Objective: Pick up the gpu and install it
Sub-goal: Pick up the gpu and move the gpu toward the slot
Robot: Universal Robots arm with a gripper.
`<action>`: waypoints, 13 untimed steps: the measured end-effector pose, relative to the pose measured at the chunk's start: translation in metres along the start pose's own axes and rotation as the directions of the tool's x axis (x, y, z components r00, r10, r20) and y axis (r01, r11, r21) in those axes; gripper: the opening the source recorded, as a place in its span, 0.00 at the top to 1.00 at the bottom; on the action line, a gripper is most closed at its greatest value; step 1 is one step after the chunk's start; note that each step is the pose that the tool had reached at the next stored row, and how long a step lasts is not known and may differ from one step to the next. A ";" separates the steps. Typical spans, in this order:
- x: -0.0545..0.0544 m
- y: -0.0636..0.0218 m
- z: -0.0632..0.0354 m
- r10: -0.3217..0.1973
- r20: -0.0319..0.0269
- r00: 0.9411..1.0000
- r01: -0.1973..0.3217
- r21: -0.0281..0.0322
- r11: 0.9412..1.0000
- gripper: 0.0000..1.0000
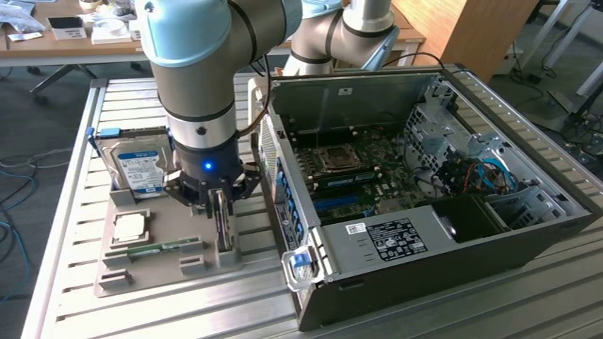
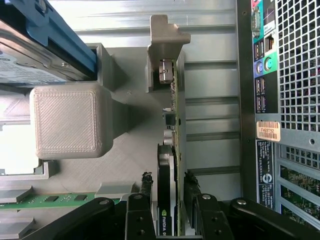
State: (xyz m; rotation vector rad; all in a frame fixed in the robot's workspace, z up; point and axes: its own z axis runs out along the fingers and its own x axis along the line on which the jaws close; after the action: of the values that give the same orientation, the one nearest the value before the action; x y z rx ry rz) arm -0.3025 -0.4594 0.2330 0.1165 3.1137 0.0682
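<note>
The gpu (image 2: 167, 165) stands on edge in the grey holder (image 2: 125, 165), a thin green board with a black cooler. The gripper (image 2: 169, 182) straddles it, fingers (image 2: 146, 190) spread just off its faces.

The gripper (image 1: 219, 205) hangs over the upright gpu (image 1: 224, 234) in the grey holder (image 1: 169, 219), beside the open computer case (image 1: 414, 282).

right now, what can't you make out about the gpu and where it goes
- gpu fan face: edge-on in both views; the claw covers its upper edge in the exterior view.
- gpu end nearest the claw: cut off by the wrist view's frame edge.
- card slots inside the case: too small in the exterior view to tell which is free.
- hard drive label text: too small in the exterior view.
</note>
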 end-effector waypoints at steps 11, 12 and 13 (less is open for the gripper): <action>0.000 0.0000 0.0000 0.000 0.000 1.000 0.000 0.000 1.000 0.73; 0.000 0.0000 0.0000 0.000 0.000 1.000 0.000 0.000 1.000 0.73; 0.000 0.0000 0.0000 0.000 0.000 1.000 0.000 0.000 1.000 0.73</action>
State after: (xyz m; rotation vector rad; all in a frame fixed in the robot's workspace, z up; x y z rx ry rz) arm -0.3026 -0.4594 0.2330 0.1166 3.1138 0.0682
